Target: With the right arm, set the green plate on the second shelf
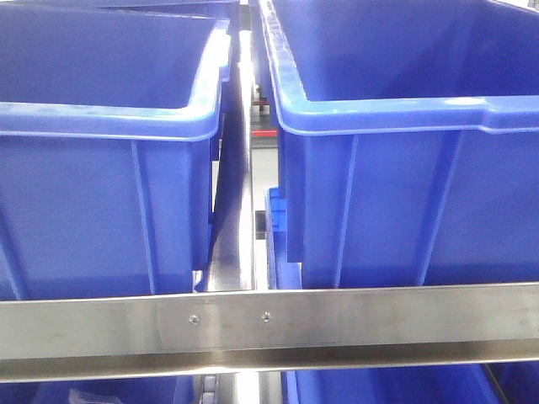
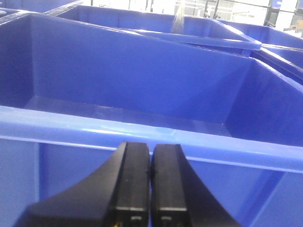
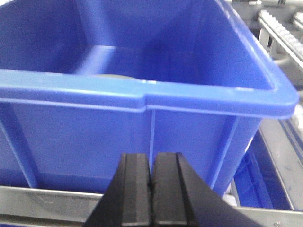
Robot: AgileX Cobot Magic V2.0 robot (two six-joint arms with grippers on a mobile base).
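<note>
right hand (image 3: pixel 150 189) is hovering with fingers pressed together, gripping nothing, before the blue bin (image 3: pixel 142 94); a pale rim, possibly the green plate (image 3: pixel 111 76), is lying ahead inside.

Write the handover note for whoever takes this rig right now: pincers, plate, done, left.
Left pincer: shut, empty, facing the front wall of a blue plastic bin.
Right pincer: shut, empty, in front of another blue plastic bin on the steel shelf rail.
Green plate: not clearly in view. A pale curved edge shows just behind that bin's front rim in the right wrist view; it may be the plate, but I cannot tell.
Done: nothing visible; no grasp made.
Left: find and grasp the plate with the right arm, then set it on the second shelf.
</note>
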